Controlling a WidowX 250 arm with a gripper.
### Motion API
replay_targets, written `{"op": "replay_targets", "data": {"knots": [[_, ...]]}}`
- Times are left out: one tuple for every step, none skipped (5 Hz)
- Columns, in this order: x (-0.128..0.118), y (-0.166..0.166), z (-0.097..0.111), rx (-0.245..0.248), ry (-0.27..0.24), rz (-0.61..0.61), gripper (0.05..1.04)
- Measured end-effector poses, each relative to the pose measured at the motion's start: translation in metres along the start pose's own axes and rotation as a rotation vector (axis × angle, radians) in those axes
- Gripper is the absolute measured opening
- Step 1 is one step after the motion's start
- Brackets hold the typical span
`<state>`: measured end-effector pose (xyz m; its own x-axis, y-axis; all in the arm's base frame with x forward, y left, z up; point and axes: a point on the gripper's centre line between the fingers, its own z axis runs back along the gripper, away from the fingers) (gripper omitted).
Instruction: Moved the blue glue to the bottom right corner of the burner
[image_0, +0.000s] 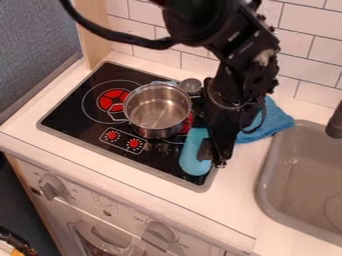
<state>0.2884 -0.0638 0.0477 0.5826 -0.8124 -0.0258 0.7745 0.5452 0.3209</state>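
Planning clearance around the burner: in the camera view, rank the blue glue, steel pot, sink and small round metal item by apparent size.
Sink
Steel pot
Blue glue
Small round metal item

A passable strip of white tabletop (133, 182) runs along the stove's (73, 112) front edge toward the lower right. The pot (157, 110) blocks the frame's centre, its handle (116, 116) jutting left. Right of it, the blue glue (194, 155) and the tool (214, 154) crowd the stove's right corner. A bunched blue cloth (275, 120) narrows the way between tool and sink (262, 175); a faucet (335, 121) obstructs the right edge.
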Motion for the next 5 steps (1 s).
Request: {"op": "replay_targets", "data": {"knots": [[0.0, 0.001, -0.001, -0.005, -0.009, 0.032, 0.751], [-0.006, 0.002, -0.006, -0.023, 0.015, 0.039, 0.993], [-0.011, 0.006, -0.006, -0.032, 0.038, 0.053, 1.005], [-0.012, 0.009, -0.004, -0.025, 0.039, 0.056, 1.001], [-0.011, 0.016, 0.013, -0.011, -0.014, 0.077, 1.001]]}}
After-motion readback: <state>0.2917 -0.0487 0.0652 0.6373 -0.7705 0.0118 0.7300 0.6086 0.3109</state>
